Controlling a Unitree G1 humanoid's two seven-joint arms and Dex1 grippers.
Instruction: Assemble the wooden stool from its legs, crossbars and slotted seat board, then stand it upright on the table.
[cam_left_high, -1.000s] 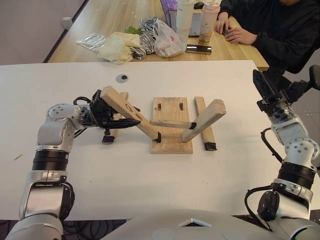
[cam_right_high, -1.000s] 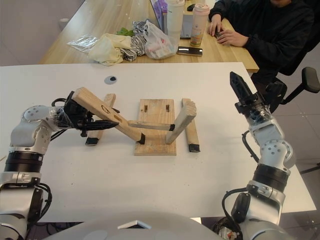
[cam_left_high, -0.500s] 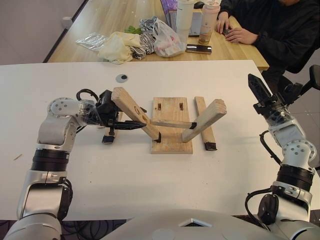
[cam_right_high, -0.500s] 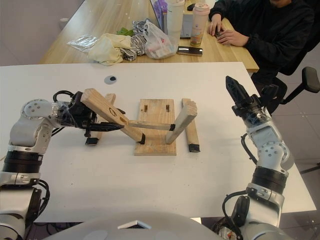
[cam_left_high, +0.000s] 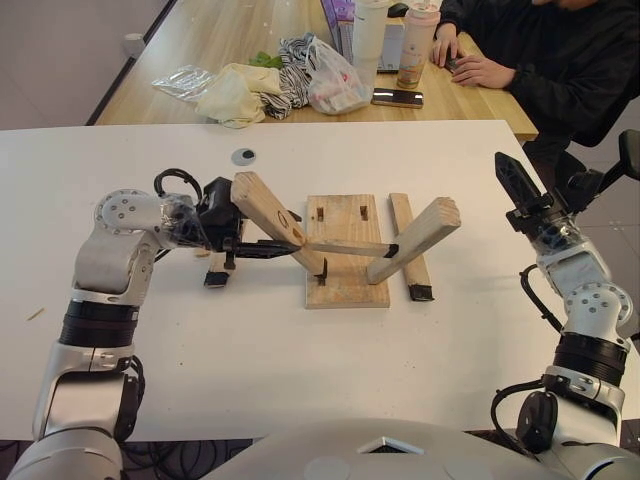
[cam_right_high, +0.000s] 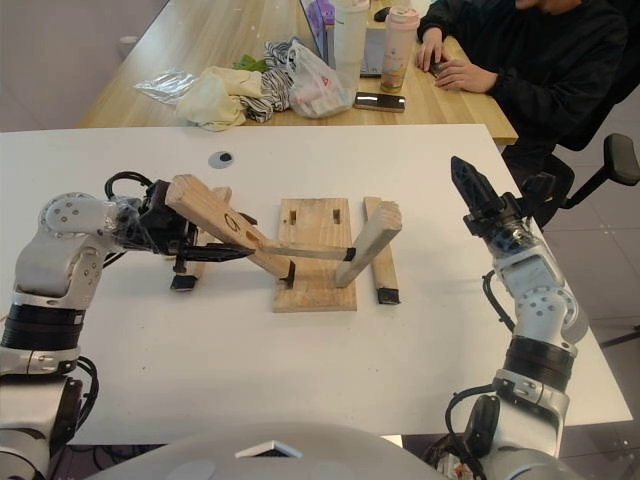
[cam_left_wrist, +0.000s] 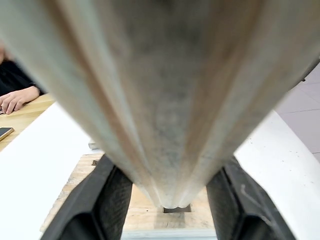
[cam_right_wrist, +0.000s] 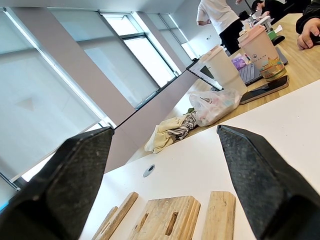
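The left gripper (cam_left_high: 268, 236) holds a slanted pale wooden leg (cam_left_high: 277, 221) tight over the flat slotted wooden board (cam_left_high: 345, 287). The right gripper (cam_right_high: 470, 190) has its fingers spread wide apart.

The white table (cam_left_high: 300, 350) carries the slotted seat board (cam_left_high: 345, 288), lying flat near its middle. One loose leg (cam_left_high: 415, 275) lies just right of the board and another leg (cam_right_high: 184, 278) to its left. A small round disc (cam_left_high: 243, 156) sits toward the far edge.

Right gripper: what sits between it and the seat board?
From the right gripper: bare table, then a loose leg flat beside the seat board; left eye view.
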